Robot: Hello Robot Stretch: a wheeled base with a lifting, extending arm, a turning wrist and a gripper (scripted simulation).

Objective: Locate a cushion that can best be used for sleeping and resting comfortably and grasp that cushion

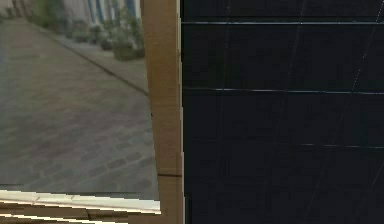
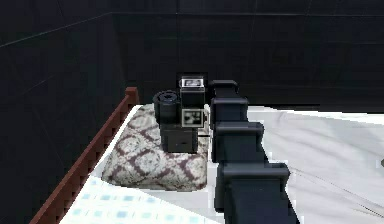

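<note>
A plump cushion (image 2: 145, 160) with a brown and white floral pattern lies on the far left corner of a bed (image 2: 320, 150) covered in white sheets. The dark arm (image 2: 240, 150) rises from the arm side view's bottom edge and reaches out across the bed. At its end stand two white marker squares, and the gripper (image 2: 170, 118) shows at the cushion's far part. Whether it touches the cushion is unclear. The cushion rests on the bed under the gripper, so I cannot tell whether it holds anything.
A red-brown wooden rail (image 2: 85, 170) borders the bed's left side, with dark walls (image 2: 60, 80) beyond. In the forward view a window (image 1: 70, 100) shows a paved street, a tan wooden frame (image 1: 165, 100) stands upright beside it, and a dark wall (image 1: 280, 110) lies close ahead.
</note>
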